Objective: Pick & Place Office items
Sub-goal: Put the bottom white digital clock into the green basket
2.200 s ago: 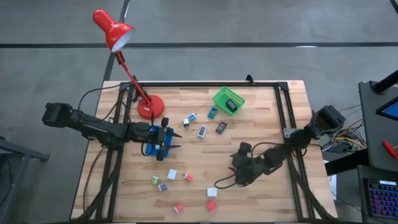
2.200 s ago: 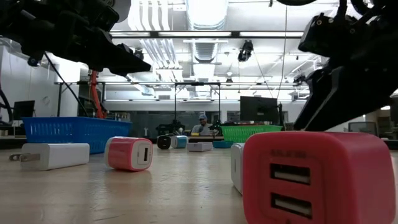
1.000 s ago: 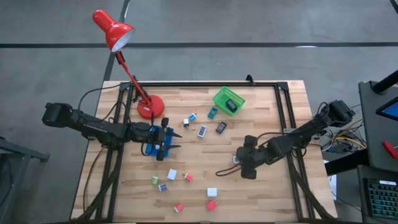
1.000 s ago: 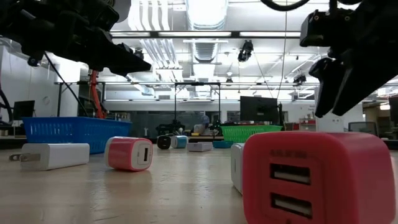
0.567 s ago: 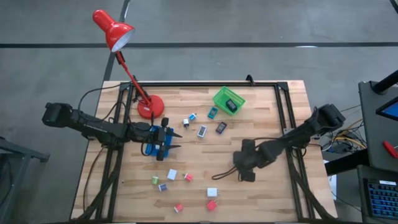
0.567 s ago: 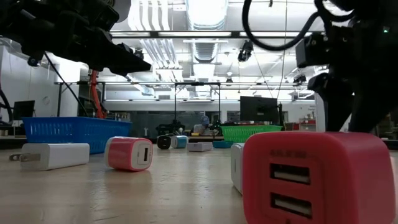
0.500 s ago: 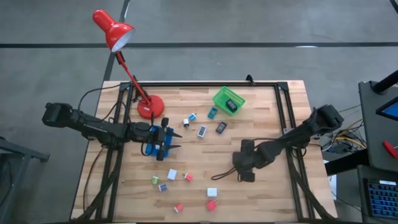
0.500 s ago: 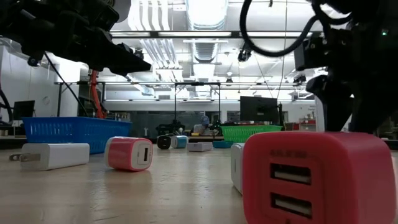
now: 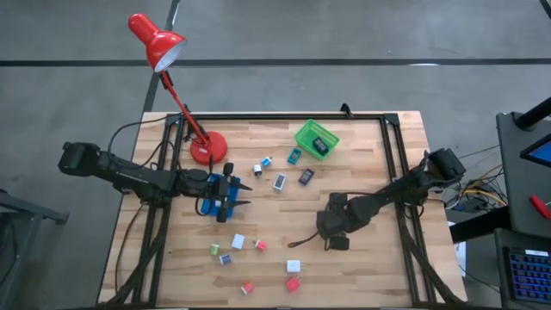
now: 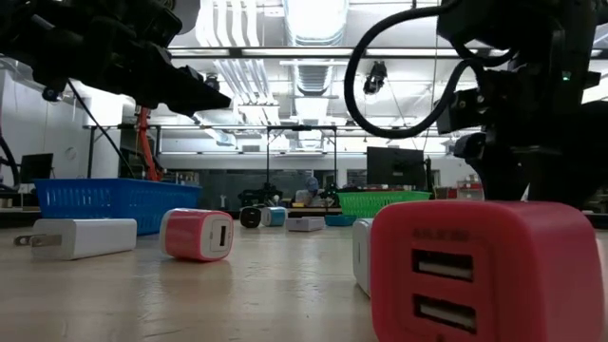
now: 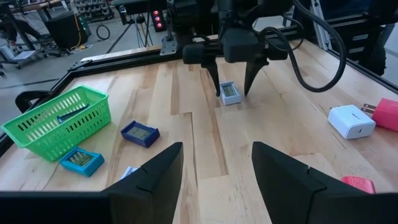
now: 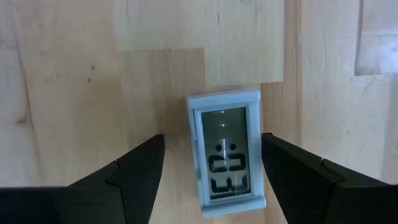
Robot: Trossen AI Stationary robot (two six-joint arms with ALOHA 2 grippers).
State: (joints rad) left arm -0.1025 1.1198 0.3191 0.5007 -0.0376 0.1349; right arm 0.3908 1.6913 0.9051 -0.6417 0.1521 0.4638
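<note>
The right arm has swung back in and dropped, so its open, empty right claw (image 12: 211, 180) now straddles the small clock (image 12: 225, 158) on the tabletop (image 9: 362, 172); it should sink squarely before pinching the long sides.

A robotics lab or workshop — a wooden table (image 9: 362, 164) framed by black metal rails (image 11: 118, 57), strip ceiling lights (image 10: 313, 52) overhead, monitors (image 10: 396, 166) and benches behind, and a person (image 10: 311, 187) seated far off.
</note>
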